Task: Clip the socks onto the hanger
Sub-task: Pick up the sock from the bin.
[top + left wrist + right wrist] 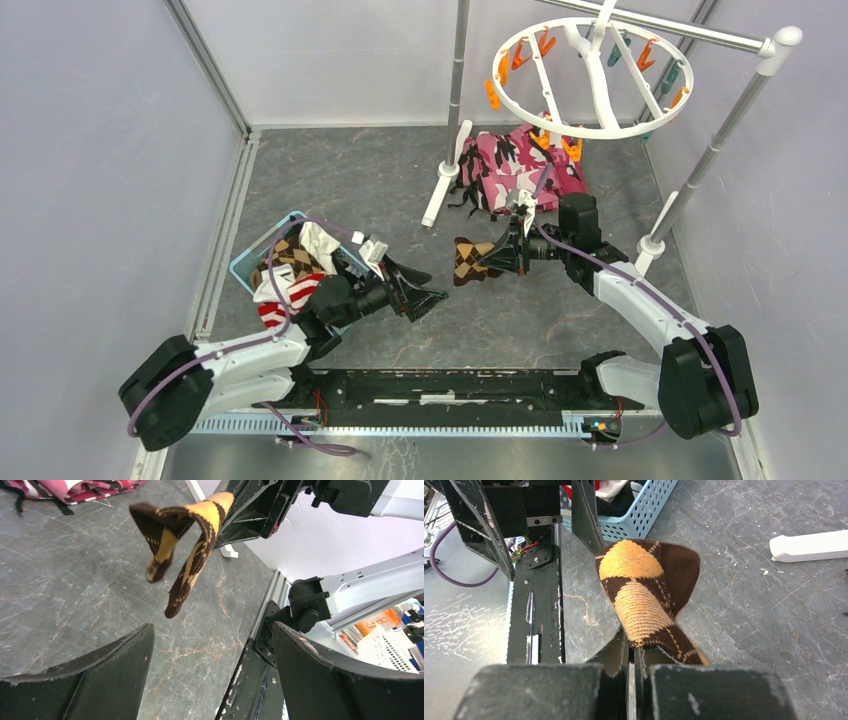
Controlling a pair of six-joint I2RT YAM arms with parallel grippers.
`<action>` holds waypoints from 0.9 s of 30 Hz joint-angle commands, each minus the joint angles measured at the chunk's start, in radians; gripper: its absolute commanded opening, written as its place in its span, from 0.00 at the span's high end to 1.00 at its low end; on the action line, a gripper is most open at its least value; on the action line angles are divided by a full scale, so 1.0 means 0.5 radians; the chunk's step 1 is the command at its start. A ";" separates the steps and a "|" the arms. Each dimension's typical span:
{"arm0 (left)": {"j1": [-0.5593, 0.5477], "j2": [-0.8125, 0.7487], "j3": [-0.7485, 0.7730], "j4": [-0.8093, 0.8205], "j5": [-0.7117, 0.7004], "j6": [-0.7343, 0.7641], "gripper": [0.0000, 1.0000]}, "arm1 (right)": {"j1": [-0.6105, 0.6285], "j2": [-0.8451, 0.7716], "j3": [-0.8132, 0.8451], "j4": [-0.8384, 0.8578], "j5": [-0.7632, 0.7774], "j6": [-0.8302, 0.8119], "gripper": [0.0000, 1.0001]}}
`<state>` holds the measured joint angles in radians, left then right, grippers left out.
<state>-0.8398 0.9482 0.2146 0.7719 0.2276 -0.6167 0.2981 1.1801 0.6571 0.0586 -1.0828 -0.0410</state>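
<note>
Right pincer (634, 655) pinching argyle sock (644, 580); left pincer (212, 640) spread, clear of sock.

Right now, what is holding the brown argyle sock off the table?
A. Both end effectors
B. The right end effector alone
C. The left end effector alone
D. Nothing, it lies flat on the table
B: the right end effector is pinched shut on one end of the brown argyle sock, which hangs free of the table, while the left end effector stands wide open with nothing between its fingers.
</note>
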 commanded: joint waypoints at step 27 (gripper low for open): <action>-0.246 0.948 0.132 1.049 -0.303 0.257 0.27 | -0.056 0.062 0.084 -0.101 -0.193 -0.183 1.00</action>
<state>-0.9573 1.4090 0.2489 1.2591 0.1627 -0.5713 0.2733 1.2118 0.6579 0.0051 -1.1366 -0.1055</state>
